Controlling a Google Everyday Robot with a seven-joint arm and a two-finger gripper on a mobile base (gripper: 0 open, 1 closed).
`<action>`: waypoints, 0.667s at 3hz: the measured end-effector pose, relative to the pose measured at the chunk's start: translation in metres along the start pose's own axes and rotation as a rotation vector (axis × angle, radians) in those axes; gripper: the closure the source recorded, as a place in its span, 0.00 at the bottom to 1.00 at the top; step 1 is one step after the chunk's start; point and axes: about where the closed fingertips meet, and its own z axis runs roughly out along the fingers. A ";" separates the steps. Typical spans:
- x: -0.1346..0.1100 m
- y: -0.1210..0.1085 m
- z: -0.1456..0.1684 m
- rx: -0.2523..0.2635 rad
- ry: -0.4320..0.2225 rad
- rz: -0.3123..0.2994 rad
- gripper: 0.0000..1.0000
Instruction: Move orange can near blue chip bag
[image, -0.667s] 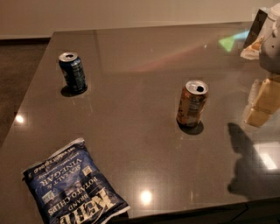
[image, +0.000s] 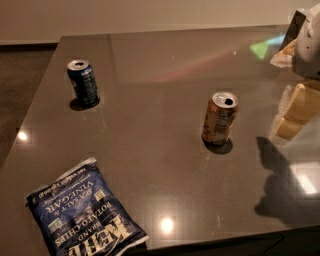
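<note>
Dark table (image: 150, 165): orange can (image: 219, 118) upright, gripper (image: 295, 114) nr, apart.

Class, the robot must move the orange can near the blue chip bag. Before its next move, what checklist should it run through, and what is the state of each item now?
1. Orange-copper drink can upright on the dark glossy table: ok.
2. Flat dark blue chip bag with white lettering in view, at the near-left corner: ok.
3. Gripper on the can: not ok; it hangs at the right edge, apart from the can.
4. Nothing standing between can and bag: ok.
5. Dark blue can off that path, far left: ok.
6. Orange can near the bag: not ok.
</note>
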 end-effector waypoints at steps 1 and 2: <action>-0.016 -0.013 0.011 -0.025 -0.053 0.015 0.00; -0.031 -0.018 0.027 -0.047 -0.103 0.021 0.00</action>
